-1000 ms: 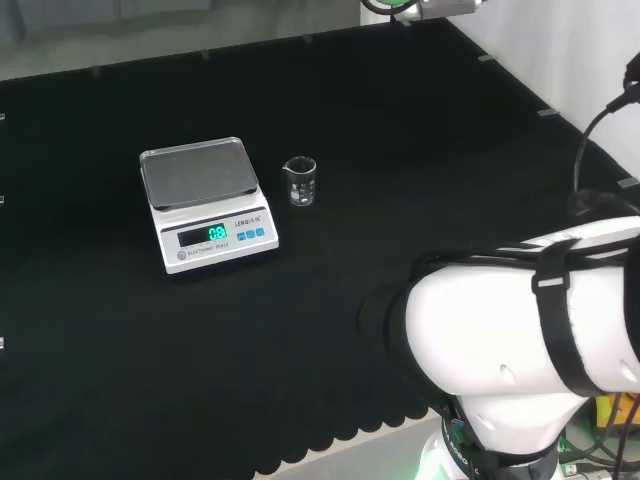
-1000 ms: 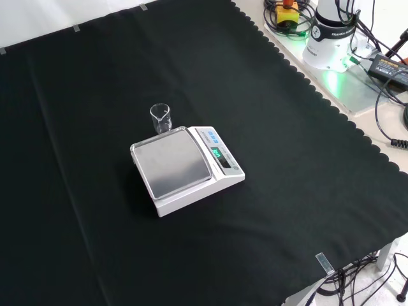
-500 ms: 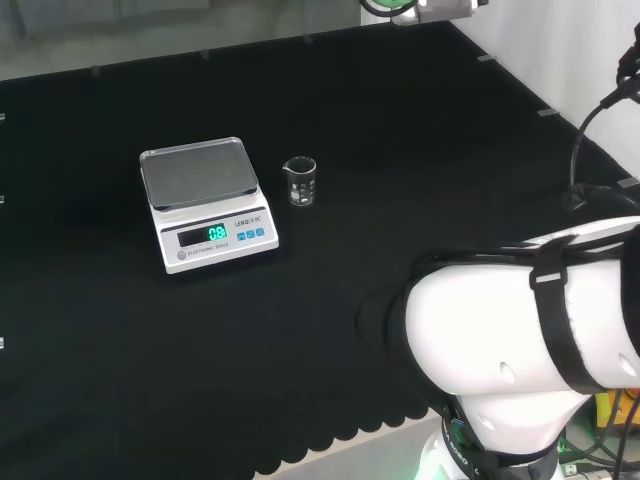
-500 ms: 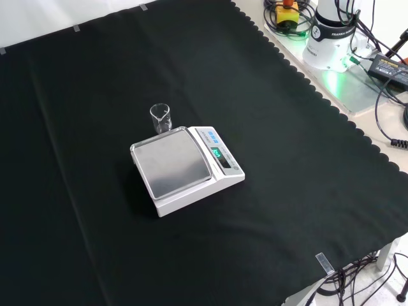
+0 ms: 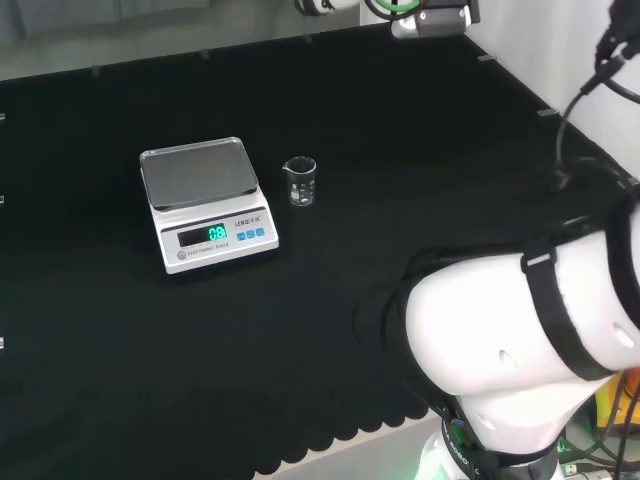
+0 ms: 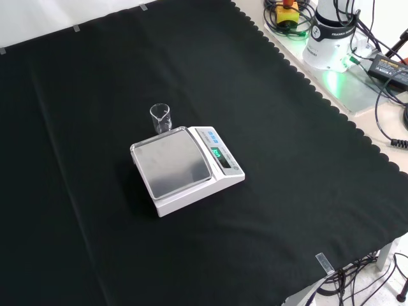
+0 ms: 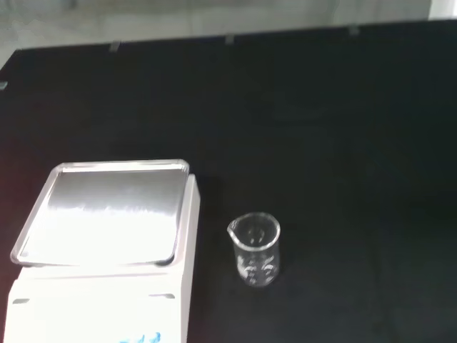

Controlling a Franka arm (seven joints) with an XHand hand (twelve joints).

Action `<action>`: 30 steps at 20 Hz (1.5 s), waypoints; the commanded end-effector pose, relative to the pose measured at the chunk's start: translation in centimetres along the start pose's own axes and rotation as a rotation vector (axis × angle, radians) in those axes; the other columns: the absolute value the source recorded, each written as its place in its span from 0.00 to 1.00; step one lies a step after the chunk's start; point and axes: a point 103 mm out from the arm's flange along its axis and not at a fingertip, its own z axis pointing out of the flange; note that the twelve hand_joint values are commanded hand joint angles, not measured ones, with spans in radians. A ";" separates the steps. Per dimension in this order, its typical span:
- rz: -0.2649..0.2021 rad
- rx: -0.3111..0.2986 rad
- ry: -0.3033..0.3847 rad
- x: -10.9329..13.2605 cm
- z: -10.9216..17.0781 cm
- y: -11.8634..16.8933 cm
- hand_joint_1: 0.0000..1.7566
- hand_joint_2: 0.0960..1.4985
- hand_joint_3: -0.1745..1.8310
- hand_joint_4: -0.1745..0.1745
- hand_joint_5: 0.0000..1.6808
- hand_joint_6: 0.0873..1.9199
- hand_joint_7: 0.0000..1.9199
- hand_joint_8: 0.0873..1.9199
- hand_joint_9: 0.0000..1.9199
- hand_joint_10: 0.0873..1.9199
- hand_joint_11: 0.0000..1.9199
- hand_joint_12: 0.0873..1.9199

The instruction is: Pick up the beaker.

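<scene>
The beaker [image 5: 300, 181] is a small clear glass one, upright and apparently empty, standing on the black cloth [image 5: 420, 170] with its spout turned toward the scale [image 5: 205, 203]. In the head view it sits just right of the scale's steel pan, close but apart from it; in the front view [image 6: 160, 118] it stands just behind the scale's far corner [image 6: 187, 167]. The wrist view shows it [image 7: 255, 249] beside the pan [image 7: 107, 211], a dark gap of cloth between them.

The wrist camera looks down on the beaker from well off, so I judge the hand to be high above the bench and not yet on its approach; whether its fingers are spread or curled cannot be told. The beaker's long axis is vertical, which suits a grasp round its side wall.

The 1 tight side is the scale's. The other sides of the beaker are open cloth, with the cloth's edges well away. Closing in from the side away from the scale should keep the fingers clear of the pan and lessen the risk of knocking the light glass over.
</scene>
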 end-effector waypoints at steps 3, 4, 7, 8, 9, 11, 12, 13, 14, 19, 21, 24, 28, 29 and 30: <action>-0.054 0.066 0.096 -1.2 5.7 6.0 0.22 0.55 0.16 0.34 0.05 0.00 0.00 0.20 0.00 0.20 0.00 0.74; -0.057 0.077 0.094 -1.0 6.3 6.5 0.22 0.55 0.16 0.34 0.05 0.00 0.00 0.20 0.00 0.20 0.00 0.74; -0.057 0.118 0.084 -0.6 8.0 8.0 0.23 0.55 0.16 0.33 0.06 0.00 0.00 0.21 0.00 0.21 0.00 0.74; -0.058 0.130 0.083 -0.4 8.6 8.4 0.23 0.55 0.16 0.33 0.06 0.00 0.00 0.21 0.00 0.21 0.00 0.74; -0.059 0.141 0.083 -0.3 9.1 8.8 0.23 0.55 0.16 0.33 0.06 0.00 0.00 0.21 0.00 0.21 0.00 0.74; -0.057 0.160 0.084 -0.1 10.0 9.7 0.23 0.55 0.16 0.33 0.07 0.00 0.00 0.22 0.00 0.21 0.00 0.74; -0.055 0.168 0.083 0.0 10.4 10.0 0.23 0.55 0.16 0.33 0.07 0.00 0.00 0.22 0.00 0.21 0.00 0.74; -0.054 0.175 0.081 0.1 10.9 10.4 0.23 0.55 0.16 0.32 0.07 0.00 0.00 0.22 0.00 0.21 0.00 0.74; -0.052 0.181 0.077 0.2 11.4 10.7 0.24 0.55 0.16 0.32 0.07 0.00 0.00 0.22 0.00 0.21 0.00 0.74; -0.028 0.228 0.039 0.8 14.3 12.8 0.25 0.54 0.15 0.32 0.08 0.00 0.00 0.23 0.00 0.22 0.00 0.74; -0.020 0.248 0.027 0.9 15.3 13.5 0.25 0.54 0.15 0.31 0.08 0.00 0.00 0.24 0.00 0.22 0.00 0.74; -0.008 0.265 0.002 1.2 16.5 14.5 0.26 0.54 0.15 0.31 0.08 0.00 0.00 0.24 0.00 0.23 0.00 0.74; -0.031 0.221 0.078 -4.1 17.7 14.2 0.26 0.54 0.15 0.31 0.08 0.00 0.00 0.25 0.00 0.23 0.00 0.74; -0.029 0.243 0.044 -3.0 18.0 14.7 0.27 0.54 0.14 0.31 0.08 0.00 0.00 0.25 0.00 0.23 0.00 0.74; -0.009 0.268 0.013 -2.2 18.3 15.3 0.27 0.53 0.14 0.31 0.08 0.00 0.00 0.25 0.00 0.24 0.00 0.74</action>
